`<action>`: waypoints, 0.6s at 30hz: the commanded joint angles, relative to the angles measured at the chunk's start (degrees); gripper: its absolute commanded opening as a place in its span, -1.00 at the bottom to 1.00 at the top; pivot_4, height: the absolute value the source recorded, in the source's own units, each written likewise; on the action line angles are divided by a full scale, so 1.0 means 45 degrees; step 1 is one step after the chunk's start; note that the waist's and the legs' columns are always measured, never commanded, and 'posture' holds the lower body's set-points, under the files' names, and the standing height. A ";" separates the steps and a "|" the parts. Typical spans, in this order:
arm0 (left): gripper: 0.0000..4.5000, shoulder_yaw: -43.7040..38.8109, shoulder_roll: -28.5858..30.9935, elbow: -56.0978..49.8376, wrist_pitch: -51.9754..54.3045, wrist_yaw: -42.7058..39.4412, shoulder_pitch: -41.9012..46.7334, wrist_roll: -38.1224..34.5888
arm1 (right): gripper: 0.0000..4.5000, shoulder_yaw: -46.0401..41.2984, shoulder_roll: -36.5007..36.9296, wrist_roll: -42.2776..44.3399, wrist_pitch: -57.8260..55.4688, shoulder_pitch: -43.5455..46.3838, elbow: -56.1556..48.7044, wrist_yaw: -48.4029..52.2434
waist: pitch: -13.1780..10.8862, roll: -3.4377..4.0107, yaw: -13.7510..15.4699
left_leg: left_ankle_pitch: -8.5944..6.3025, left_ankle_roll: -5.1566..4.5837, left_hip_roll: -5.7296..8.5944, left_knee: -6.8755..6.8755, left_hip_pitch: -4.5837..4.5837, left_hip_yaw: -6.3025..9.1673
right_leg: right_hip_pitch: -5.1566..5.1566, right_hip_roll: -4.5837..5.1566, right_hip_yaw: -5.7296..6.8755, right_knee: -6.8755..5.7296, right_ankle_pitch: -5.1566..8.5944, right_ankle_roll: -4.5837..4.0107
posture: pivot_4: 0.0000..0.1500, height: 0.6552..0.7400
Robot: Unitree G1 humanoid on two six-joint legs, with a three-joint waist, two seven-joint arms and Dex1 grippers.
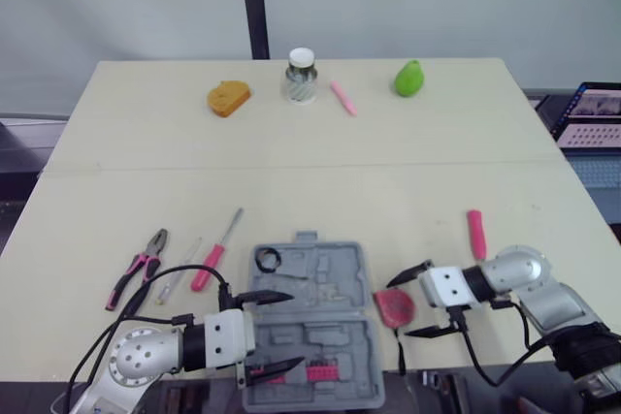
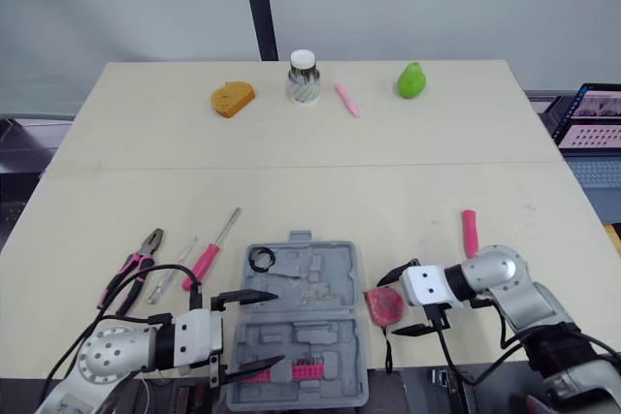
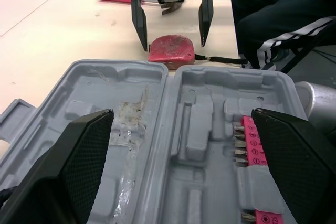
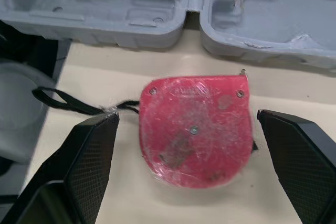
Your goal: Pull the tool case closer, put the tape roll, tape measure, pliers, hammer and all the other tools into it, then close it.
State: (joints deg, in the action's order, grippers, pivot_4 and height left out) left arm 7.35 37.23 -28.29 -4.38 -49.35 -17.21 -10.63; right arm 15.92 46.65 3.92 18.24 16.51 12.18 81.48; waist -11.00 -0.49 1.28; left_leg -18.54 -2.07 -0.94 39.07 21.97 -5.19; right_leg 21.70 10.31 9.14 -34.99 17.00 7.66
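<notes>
The grey tool case [image 1: 335, 283] lies open at the table's near edge, with a small black tape roll [image 1: 268, 260] and a pink bit holder [image 1: 323, 372] in it. My left gripper [image 1: 294, 330] hovers open over the case's left half. The red tape measure [image 4: 194, 129] lies on the table just right of the case. My right gripper [image 1: 400, 309] is open, with a finger on each side of it. The pink-handled hammer [image 1: 475, 234] lies behind the right arm. Pliers [image 1: 139, 267], a pink screwdriver [image 1: 215, 251] and a thin clear screwdriver [image 1: 179, 271] lie left of the case.
Along the far edge stand an orange lump [image 1: 228, 98], a lidded jar [image 1: 302, 76], a pink pen [image 1: 343, 98] and a green pear [image 1: 409, 78]. A laptop [image 1: 592, 113] sits off the table's right side. The table's middle band is bare.
</notes>
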 commanded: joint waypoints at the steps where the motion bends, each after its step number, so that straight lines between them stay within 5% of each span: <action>1: 1.00 0.0075 -0.0034 -0.0133 -0.0069 0.0093 0.0051 0.0039 | 0.98 0.0121 -0.0190 -0.0106 0.0667 0.0137 0.0321 -0.0052 | 0.0000 0.0000 -0.0001 | 0.0000 0.0000 0.0000 0.0000 0.0000 0.0000 | 0.0000 -0.0001 0.0000 0.0001 0.0000 0.0000 | 1.00 1.00; 18: 1.00 0.0114 0.0045 -0.0208 0.0083 0.0175 0.0158 0.0068 | 0.98 0.0515 -0.0794 -0.0630 0.1830 0.0750 0.2082 -0.0012 | -0.0001 0.0002 -0.0018 | 0.0000 0.0000 -0.0001 0.0000 -0.0011 0.0000 | -0.0014 -0.0001 0.0000 0.0001 0.0000 0.0000 | 1.00 1.00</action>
State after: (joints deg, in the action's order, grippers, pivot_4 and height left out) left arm 7.80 37.21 -28.30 -3.69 -48.73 -16.34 -10.55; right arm 17.71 43.37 1.36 25.76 19.52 21.10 81.45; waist -11.00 -0.48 1.20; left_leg -18.54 -2.07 -0.94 39.07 21.91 -5.19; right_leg 21.64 10.31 9.14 -34.99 17.00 7.66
